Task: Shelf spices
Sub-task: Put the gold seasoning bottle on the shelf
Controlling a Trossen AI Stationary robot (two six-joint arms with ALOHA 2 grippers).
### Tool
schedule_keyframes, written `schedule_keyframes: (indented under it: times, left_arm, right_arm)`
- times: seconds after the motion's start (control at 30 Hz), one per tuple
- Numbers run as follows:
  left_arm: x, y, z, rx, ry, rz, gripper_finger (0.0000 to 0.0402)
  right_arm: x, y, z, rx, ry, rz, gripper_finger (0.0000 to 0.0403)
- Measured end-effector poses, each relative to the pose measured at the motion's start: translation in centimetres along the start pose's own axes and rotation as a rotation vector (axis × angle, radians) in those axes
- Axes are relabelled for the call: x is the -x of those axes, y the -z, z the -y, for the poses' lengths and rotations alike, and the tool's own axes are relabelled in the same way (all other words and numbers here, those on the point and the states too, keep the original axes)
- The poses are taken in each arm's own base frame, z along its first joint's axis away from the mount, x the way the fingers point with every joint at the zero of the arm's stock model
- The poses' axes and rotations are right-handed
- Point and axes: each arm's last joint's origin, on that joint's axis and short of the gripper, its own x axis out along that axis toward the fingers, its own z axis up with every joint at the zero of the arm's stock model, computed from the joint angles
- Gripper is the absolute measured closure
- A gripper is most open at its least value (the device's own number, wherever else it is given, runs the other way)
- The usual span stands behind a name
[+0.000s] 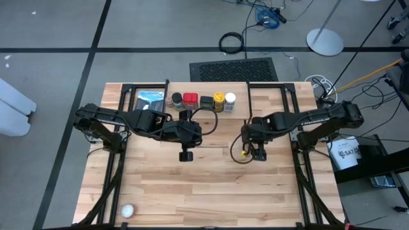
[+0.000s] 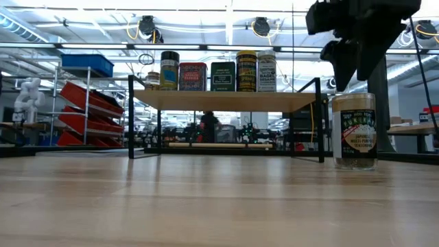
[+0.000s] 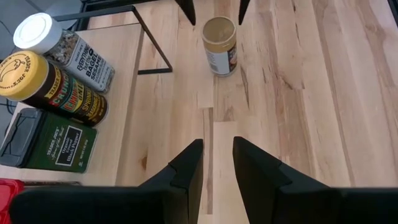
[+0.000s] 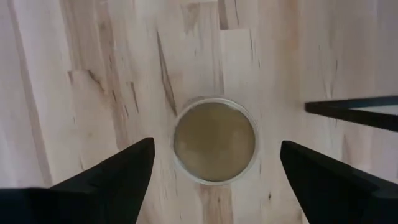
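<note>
Six spices stand on the shelf's plank (image 2: pixel 226 100) at the table's far edge: a small jar, a dark-lidded jar (image 1: pixel 176 99), a red tin (image 1: pixel 190 99), a black tin (image 1: pixel 206 102), a yellow-lidded jar (image 1: pixel 219 99) and a white-lidded jar (image 1: pixel 230 99). The tan-lidded jar (image 2: pixel 354 130) stands upright on the tabletop, in front of the shelf's right end. My right gripper (image 4: pixel 216 143) hangs over it, wide open, one finger on each side of the lid (image 4: pixel 214 140), touching nothing. My left gripper (image 3: pixel 217 146) hovers empty over the table's middle (image 1: pixel 186 154), its fingers a narrow gap apart.
A flat blue-and-black package (image 1: pixel 151 100) lies at the shelf's left end. A small white ball (image 1: pixel 128 210) lies near the table's near left corner. The shelf's black leg (image 3: pixel 152 50) stands close to the tan-lidded jar. Bare wood stretches toward the near edge.
</note>
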Motion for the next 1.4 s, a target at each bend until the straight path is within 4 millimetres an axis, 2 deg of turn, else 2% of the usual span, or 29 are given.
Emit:
schedule_keyframes:
  times: [0.2,0.47,1.1,1.4]
  left_arm:
    - [0.0,0.0,0.0,0.001,0.0,-0.001,0.0304]
    - [0.0,0.0,0.0,0.002,0.0,0.002,0.0304]
    - [0.0,0.0,0.0,-0.006,0.0,0.003,0.0304]
    - [0.0,0.0,0.0,-0.005,0.0,0.003,0.0304]
  right_arm:
    - [-1.0,0.4,0.2,0.0,-0.031,-0.024,0.0066]
    - [-1.3,0.3,0.3,0.002,-0.035,-0.011,0.0066]
    - [-4.6,-1.3,0.7,0.042,-0.045,-0.103,0.0067]
    - [-5.7,-1.7,0.6,0.036,-0.057,-0.138,0.0111]
